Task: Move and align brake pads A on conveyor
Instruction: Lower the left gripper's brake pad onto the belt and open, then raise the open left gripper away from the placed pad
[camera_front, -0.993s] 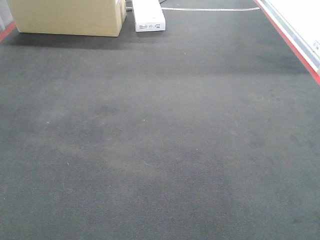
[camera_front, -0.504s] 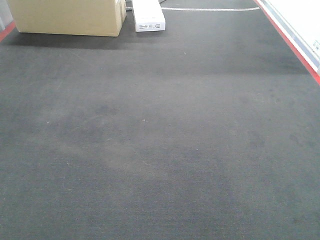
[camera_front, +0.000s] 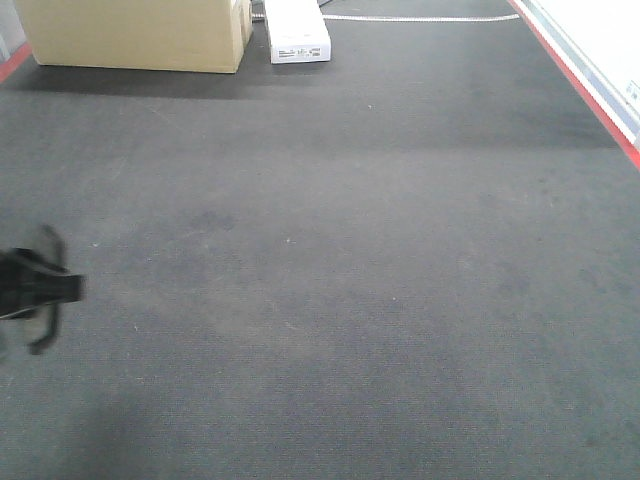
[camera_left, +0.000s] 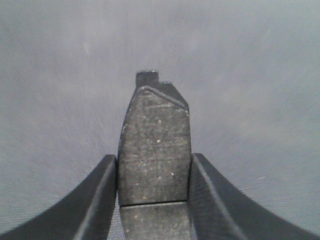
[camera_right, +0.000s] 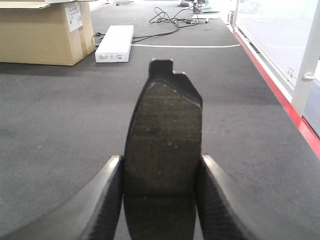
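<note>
In the left wrist view a dark grey brake pad (camera_left: 155, 135) with a thin groove across it points away from me, and my left gripper (camera_left: 153, 160) is shut on its sides above the conveyor (camera_left: 250, 75). My right gripper (camera_right: 160, 162) is likewise shut on a second brake pad (camera_right: 162, 120), held lengthwise over the conveyor (camera_right: 60, 110). In the front view the left gripper (camera_front: 40, 285) shows as a blurred dark shape at the left edge of the conveyor (camera_front: 350, 250). The right gripper is outside the front view.
At the far left end of the belt stands a cardboard box (camera_front: 135, 35), with a white box (camera_front: 297, 30) beside it. A red strip (camera_front: 590, 95) runs along the right edge. Cables (camera_right: 170, 20) lie beyond the boxes.
The left gripper has come into the front view at the left edge, blurred by motion. In both earlier frames no gripper showed there.
</note>
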